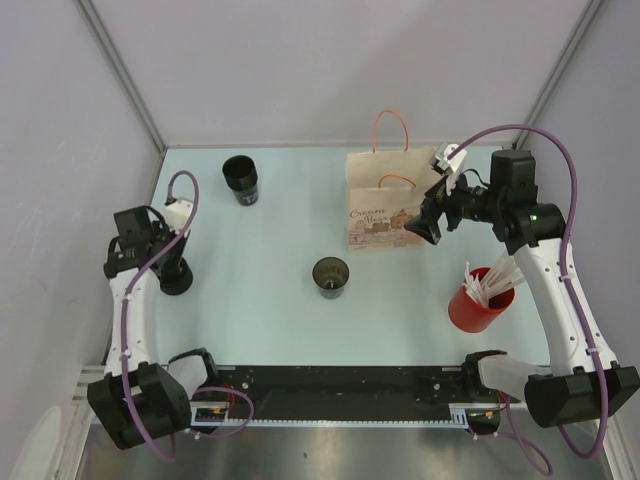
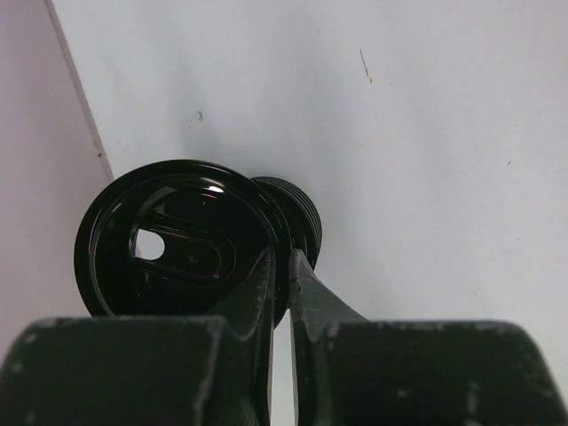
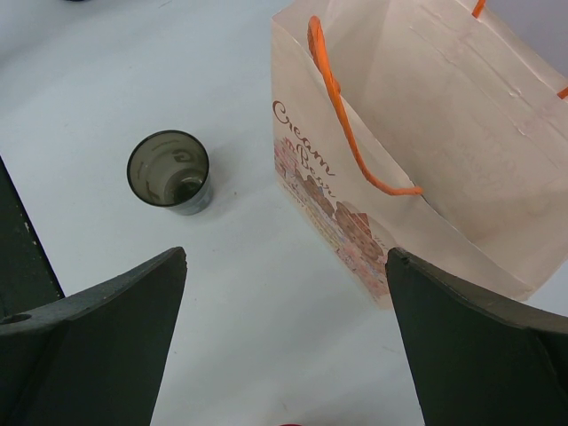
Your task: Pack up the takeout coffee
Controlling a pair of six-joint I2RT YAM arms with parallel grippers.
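Lid, black, at the desk's left edge, seemingly pinched by its rim in left jaws; right jaws gape beside the bag.

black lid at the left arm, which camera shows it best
The left wrist view: the black lid is close up, sip hole visible, its rim pinched by the left gripper. The top view mostly hides it behind that gripper. The right wrist view misses it.
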